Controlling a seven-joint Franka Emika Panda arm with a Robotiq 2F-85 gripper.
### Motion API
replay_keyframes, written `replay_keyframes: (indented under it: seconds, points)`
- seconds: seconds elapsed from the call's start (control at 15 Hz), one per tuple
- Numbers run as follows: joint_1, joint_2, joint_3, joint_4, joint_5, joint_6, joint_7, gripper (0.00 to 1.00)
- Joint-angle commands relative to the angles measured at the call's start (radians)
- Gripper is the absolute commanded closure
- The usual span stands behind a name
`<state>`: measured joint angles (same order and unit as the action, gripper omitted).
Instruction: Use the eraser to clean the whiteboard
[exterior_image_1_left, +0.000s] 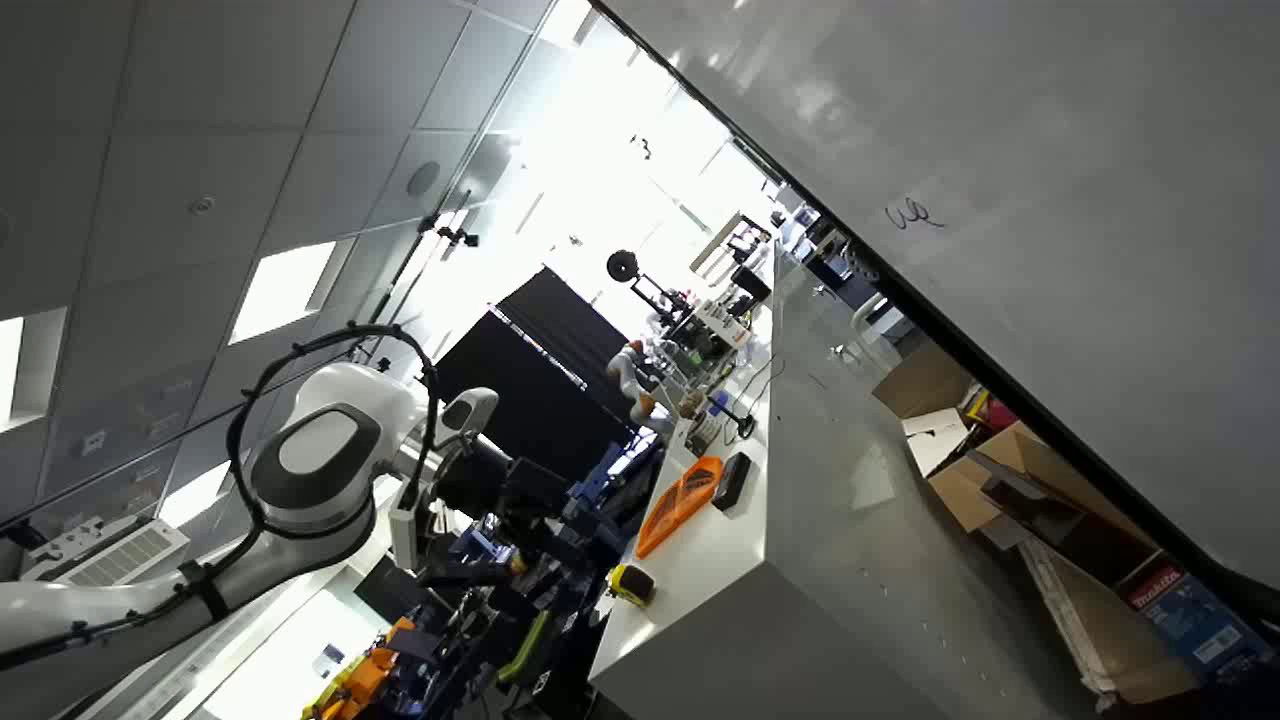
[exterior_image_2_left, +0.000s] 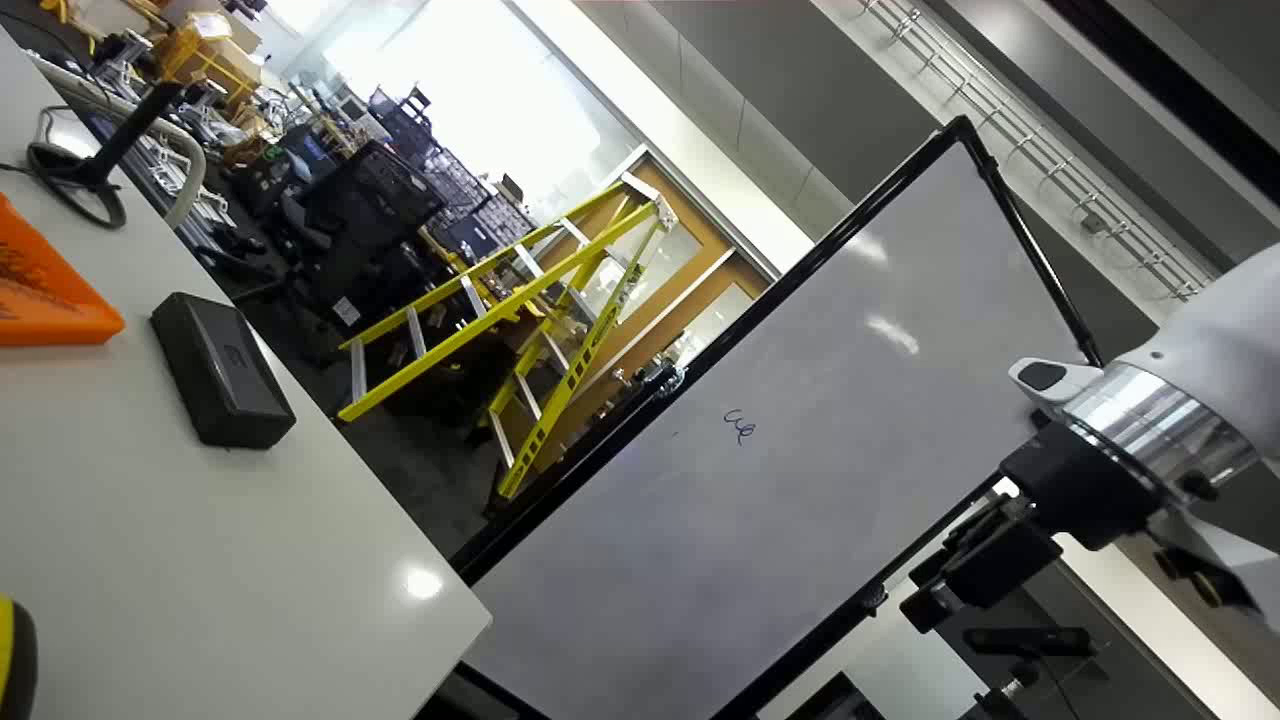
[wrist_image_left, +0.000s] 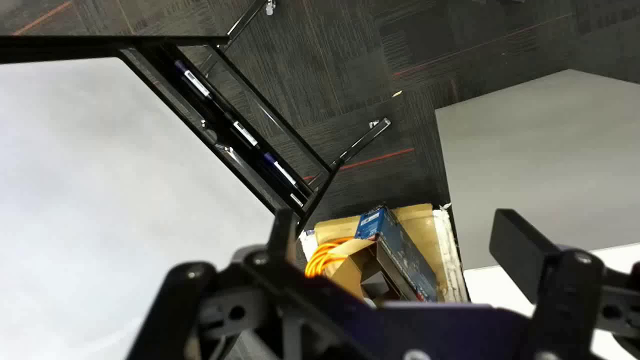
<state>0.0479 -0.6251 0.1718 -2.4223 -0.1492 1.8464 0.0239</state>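
Whiteboard (exterior_image_2_left: 800, 430) stands on dark carpet (wrist_image_left: 325, 65) beside the desk (exterior_image_2_left: 300, 560), and no view takes in the whole of it. In an exterior view the desk hides one corner, the arm (exterior_image_2_left: 1210, 335) hides another, and the view's bottom edge cuts off a third; in the wrist view it runs off the left side. The face is pale grey-white and glossy, streaked with reflected light, inside a black frame (wrist_image_left: 60, 48). Toward the middle is a small looping scribble (exterior_image_2_left: 740, 427) in dark ink, seen in both exterior views; I cannot tell which letters it spells. Pens (wrist_image_left: 196, 83) lie in the tray (wrist_image_left: 195, 100) along one edge, their labels too small to read.

The end effector (wrist_image_left: 400, 245) hangs apart from the whiteboard, its fingers (wrist_image_left: 522, 245) spread wide in the wrist view; in one exterior view they are too dark to make out. A cardboard box (exterior_image_1_left: 960, 490) stands between the whiteboard and the desk. On the desk lies a dark block (exterior_image_2_left: 222, 370) shaped like an eraser, its small marking unreadable, just beside an orange piece (exterior_image_1_left: 680, 505) that an exterior view cuts off. Farther back stands a yellow ladder (exterior_image_2_left: 500, 310).
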Motion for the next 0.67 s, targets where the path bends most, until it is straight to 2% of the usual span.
replay_keyframes:
  seconds: [0.0, 0.33, 0.6]
  points:
    - [0.02, 0.003, -0.015, 0.003, -0.01, -0.004, 0.009, 0.0]
    - [0.021, 0.01, -0.015, 0.009, -0.012, 0.016, 0.009, 0.0]
    - [0.009, 0.097, -0.012, 0.06, -0.018, 0.18, 0.032, 0.0]
